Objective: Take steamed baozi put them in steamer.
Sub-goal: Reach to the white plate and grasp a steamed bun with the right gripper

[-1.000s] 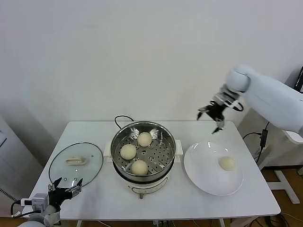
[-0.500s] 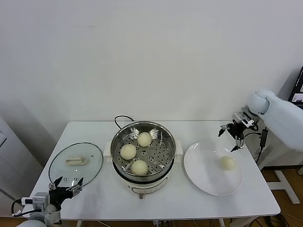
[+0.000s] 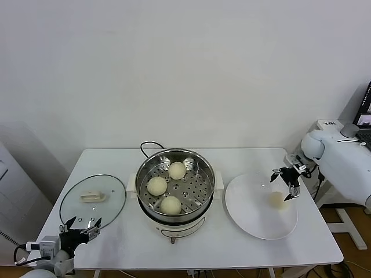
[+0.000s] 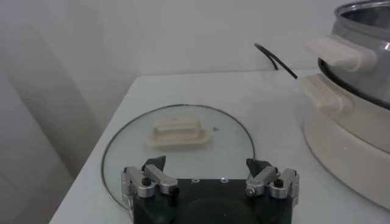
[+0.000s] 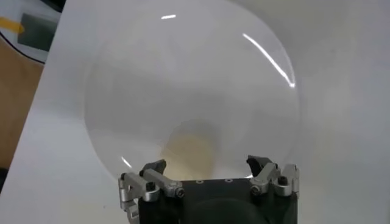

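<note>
Near the desk's right edge, the last steamed baozi [image 3: 279, 200] lies on the plate [image 3: 249, 217]. Lower the spread right gripper [image 3: 285, 182] squarely over it; close gently. Left gripper [image 3: 80, 227] waits spread at the front-left corner.

The white table [image 3: 197, 243] is seen whole from high in front by the head view, looking down and toward the wall. The glass lid [image 4: 177, 146] on that table is viewed low and close by the left wrist camera. The plate [image 5: 189, 91] is seen steeply from close above by the right wrist camera, seemingly blurred; lid and plate both appear in the head view too.
</note>
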`<state>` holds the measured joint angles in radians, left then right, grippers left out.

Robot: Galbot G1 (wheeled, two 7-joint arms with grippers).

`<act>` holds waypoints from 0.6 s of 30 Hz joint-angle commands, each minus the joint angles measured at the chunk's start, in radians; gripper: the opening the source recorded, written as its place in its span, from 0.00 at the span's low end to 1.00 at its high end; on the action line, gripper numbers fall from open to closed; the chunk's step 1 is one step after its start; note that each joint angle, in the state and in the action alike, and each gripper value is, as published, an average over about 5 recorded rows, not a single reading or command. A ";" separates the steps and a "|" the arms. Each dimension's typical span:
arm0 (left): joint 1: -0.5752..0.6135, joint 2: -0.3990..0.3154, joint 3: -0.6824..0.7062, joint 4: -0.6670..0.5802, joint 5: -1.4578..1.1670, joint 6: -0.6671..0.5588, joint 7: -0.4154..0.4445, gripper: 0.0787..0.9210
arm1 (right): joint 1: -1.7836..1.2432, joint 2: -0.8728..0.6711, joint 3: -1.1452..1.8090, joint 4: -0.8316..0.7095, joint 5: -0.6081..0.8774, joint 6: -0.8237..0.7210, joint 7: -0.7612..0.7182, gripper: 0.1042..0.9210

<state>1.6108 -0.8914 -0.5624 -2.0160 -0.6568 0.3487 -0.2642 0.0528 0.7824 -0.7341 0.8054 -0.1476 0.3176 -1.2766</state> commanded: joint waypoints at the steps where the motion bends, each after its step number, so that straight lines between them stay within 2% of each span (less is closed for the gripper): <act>1: 0.002 0.000 0.000 0.002 0.001 -0.001 0.000 0.88 | -0.073 0.021 0.056 -0.037 -0.052 -0.009 0.015 0.88; 9: 0.004 -0.002 0.003 0.005 0.004 -0.002 0.001 0.88 | -0.100 0.036 0.089 -0.052 -0.098 -0.025 0.023 0.85; 18: 0.006 -0.005 0.004 0.006 0.007 -0.004 0.000 0.88 | -0.109 0.044 0.145 -0.084 -0.117 -0.047 0.026 0.56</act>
<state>1.6166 -0.8953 -0.5594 -2.0102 -0.6512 0.3445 -0.2640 -0.0375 0.8206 -0.6310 0.7427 -0.2379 0.2822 -1.2547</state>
